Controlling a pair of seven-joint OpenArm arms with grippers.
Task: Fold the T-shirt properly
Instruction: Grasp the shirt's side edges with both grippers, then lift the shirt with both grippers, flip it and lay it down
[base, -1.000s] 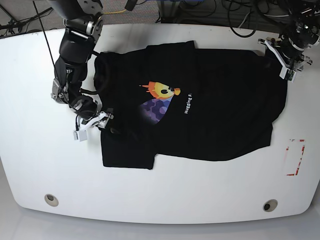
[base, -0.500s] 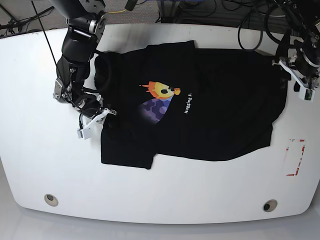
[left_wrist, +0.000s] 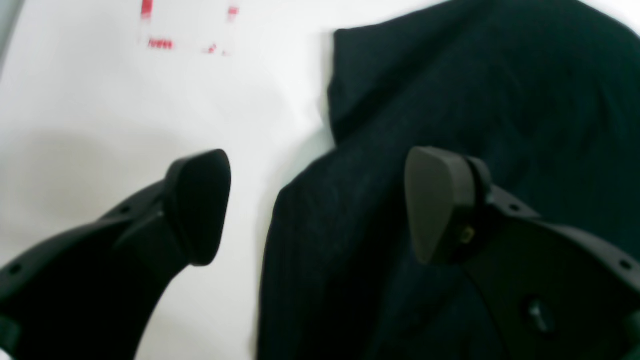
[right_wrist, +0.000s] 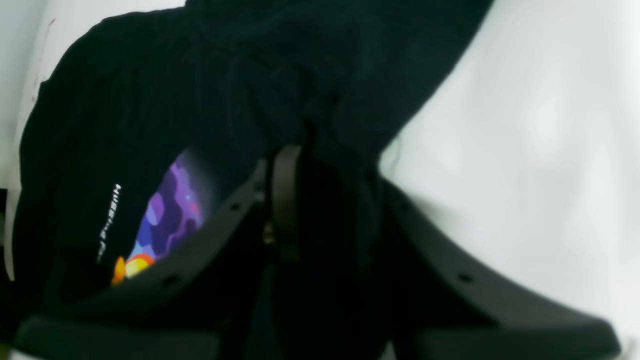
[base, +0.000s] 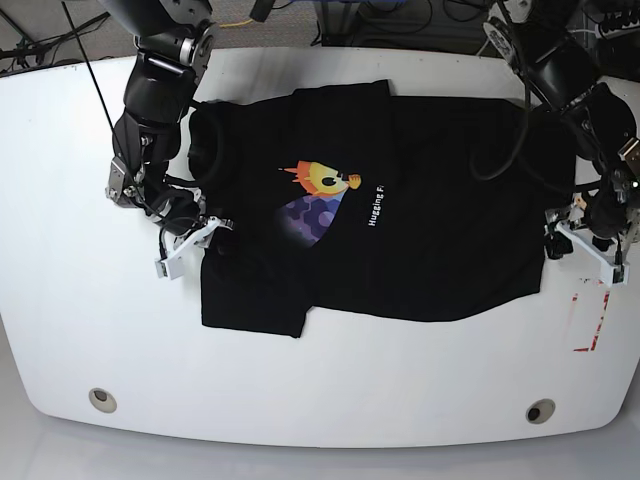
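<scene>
left wrist view alone: left gripper (left_wrist: 315, 205) jaws wide over t-shirt (left_wrist: 450, 100) hem; right-hand jaw over black cloth

Bright, even overhead light; both wrist views are soft and blurred, the base view sharp, white table (base: 330, 390) faintly glaring.

Black T-shirt (base: 400, 200) with bird print up, spread flat, one sleeve folded in

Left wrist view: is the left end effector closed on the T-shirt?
No, the left end effector stands wide open above the T-shirt edge, gripping nothing.
</scene>
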